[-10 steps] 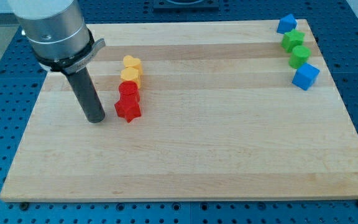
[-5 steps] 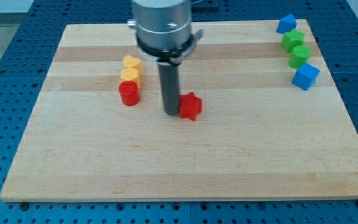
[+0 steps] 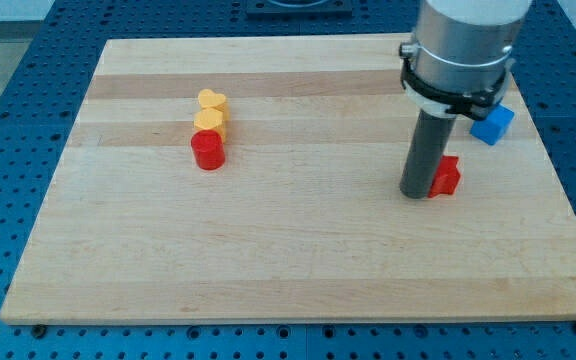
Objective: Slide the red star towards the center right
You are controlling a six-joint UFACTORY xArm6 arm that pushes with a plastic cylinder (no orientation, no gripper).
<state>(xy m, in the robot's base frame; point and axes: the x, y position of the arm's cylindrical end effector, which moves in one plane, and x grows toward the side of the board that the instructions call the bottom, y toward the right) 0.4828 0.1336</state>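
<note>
The red star (image 3: pixel 447 176) lies on the wooden board (image 3: pixel 298 260) at the view's centre right, partly hidden behind my rod. My tip (image 3: pixel 417 193) rests on the board against the star's left side. The rod rises from there to the grey arm body at the view's top right.
A red cylinder (image 3: pixel 207 151) stands at the view's left of centre, with two yellow blocks (image 3: pixel 210 112) just above it. A blue block (image 3: pixel 492 123) shows at the view's right, just right of the arm. The arm body hides the board's top right corner.
My tip has pushed the red star from the middle of the board to the centre right. The red cylinder and yellow blocks have stayed put. The arm now covers the green blocks.
</note>
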